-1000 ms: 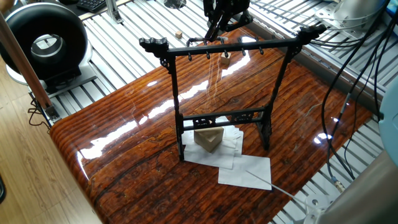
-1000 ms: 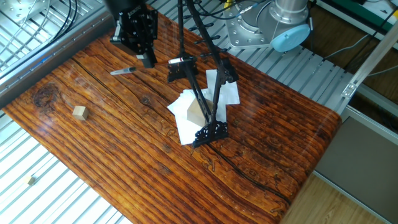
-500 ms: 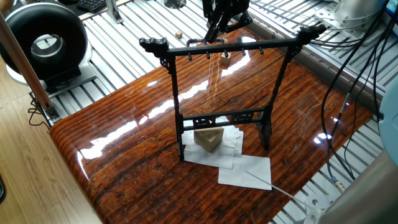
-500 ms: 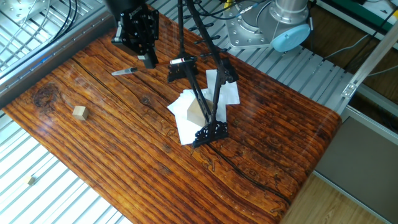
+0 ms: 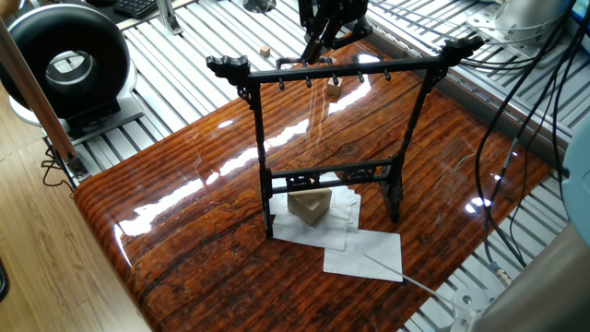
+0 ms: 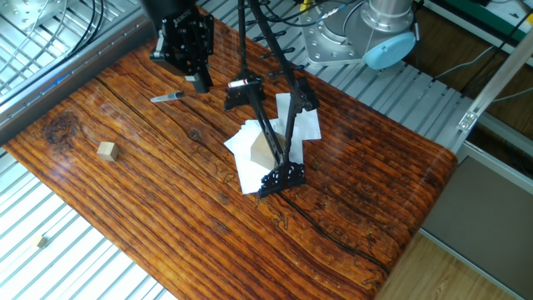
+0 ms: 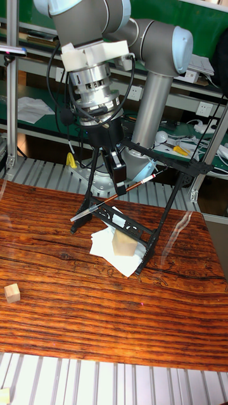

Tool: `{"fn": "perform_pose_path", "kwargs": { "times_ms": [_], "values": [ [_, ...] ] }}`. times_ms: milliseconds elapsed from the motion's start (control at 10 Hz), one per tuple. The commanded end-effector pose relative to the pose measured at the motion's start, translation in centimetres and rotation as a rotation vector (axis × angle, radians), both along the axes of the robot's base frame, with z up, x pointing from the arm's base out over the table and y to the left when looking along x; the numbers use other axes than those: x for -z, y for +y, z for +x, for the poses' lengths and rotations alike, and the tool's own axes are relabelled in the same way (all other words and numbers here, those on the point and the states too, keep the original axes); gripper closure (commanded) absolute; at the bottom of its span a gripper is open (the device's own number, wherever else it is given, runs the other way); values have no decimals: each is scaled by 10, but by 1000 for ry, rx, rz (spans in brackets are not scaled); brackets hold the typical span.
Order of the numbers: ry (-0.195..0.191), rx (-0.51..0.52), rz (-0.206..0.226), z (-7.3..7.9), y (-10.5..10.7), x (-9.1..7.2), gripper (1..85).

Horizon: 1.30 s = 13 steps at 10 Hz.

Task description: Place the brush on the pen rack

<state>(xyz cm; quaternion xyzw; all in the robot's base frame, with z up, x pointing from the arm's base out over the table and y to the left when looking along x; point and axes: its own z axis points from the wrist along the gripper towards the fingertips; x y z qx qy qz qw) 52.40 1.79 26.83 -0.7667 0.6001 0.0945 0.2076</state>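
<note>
Dark, glossy red-brown wood grain covers the desk (image 6: 166, 208), and above its far side the black claw (image 7: 118, 185) hangs from the UR5 arm. Its two fingers are pressed together on the brush (image 7: 113, 198), pinching the thin shaft partway along. In the tall fixed view the brush lies at a slant, its pale tip down toward the left and its darker end up toward the right, clear of the desk. In the other fixed view the brush (image 6: 167, 97) shows as a short sliver just left of the claw (image 6: 198, 81). In one fixed view the claw (image 5: 318, 48) sits behind the rack's top crossbar, and the brush cannot be made out there.

The pen rack (image 5: 324, 138) stands upright near the middle of the desk, its pegs along the crossbar bare. Its feet rest on the wood desk, with white paper sheets (image 5: 364, 251) and a tan wedge-shaped block (image 5: 309, 206) between the uprights. A small wooden cube (image 6: 106, 150) lies well apart, toward the desk's edge.
</note>
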Motion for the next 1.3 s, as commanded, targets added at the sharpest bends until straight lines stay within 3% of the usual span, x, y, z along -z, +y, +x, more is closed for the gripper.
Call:
{"fn": "perform_pose_path", "kwargs": {
  "times_ms": [0,1200],
  "values": [
    [-9,8,6,3,2,-3,847],
    [-12,23,-11,1,3,-4,847]
  ]
}}
